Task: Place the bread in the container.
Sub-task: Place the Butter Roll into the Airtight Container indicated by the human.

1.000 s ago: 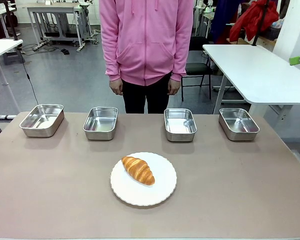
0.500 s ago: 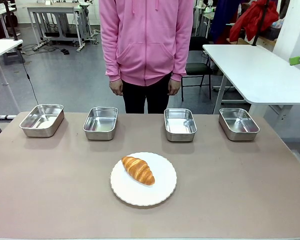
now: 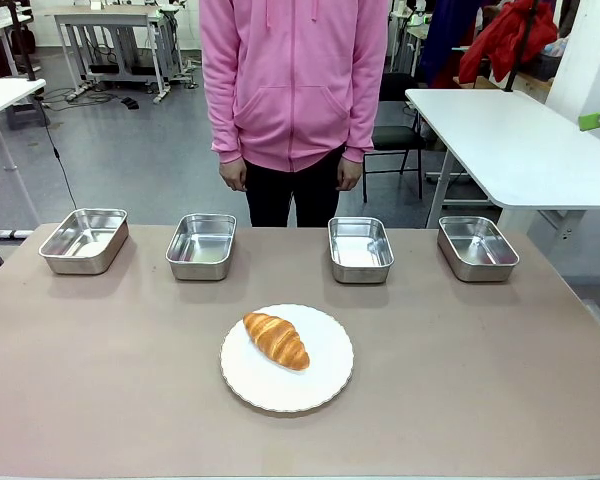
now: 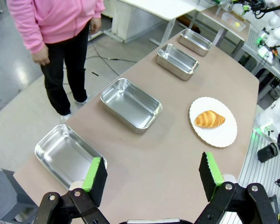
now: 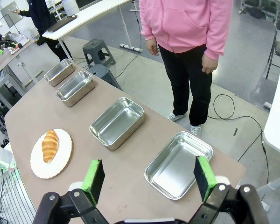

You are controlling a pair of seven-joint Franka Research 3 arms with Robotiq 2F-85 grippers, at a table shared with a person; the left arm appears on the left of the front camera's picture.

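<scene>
The bread (image 3: 276,340), a golden-brown croissant, lies on a round white plate (image 3: 325,385) at the middle of the table. Behind it several look-alike steel containers stand in a row, from the far left one (image 3: 84,240) to the far right one (image 3: 477,247); all look empty. My left gripper (image 4: 152,177) hangs open high above the table's left end, over the nearest pan (image 4: 65,156), with the bread (image 4: 209,119) farther off. My right gripper (image 5: 148,179) is open above the right end, near a pan (image 5: 178,163), far from the bread (image 5: 50,145).
A person in a pink hoodie (image 3: 292,90) stands at the far edge, hands hanging at the sides. A white table (image 3: 510,140) stands beyond the right corner. A stool (image 5: 98,51) sits on the floor past the far edge.
</scene>
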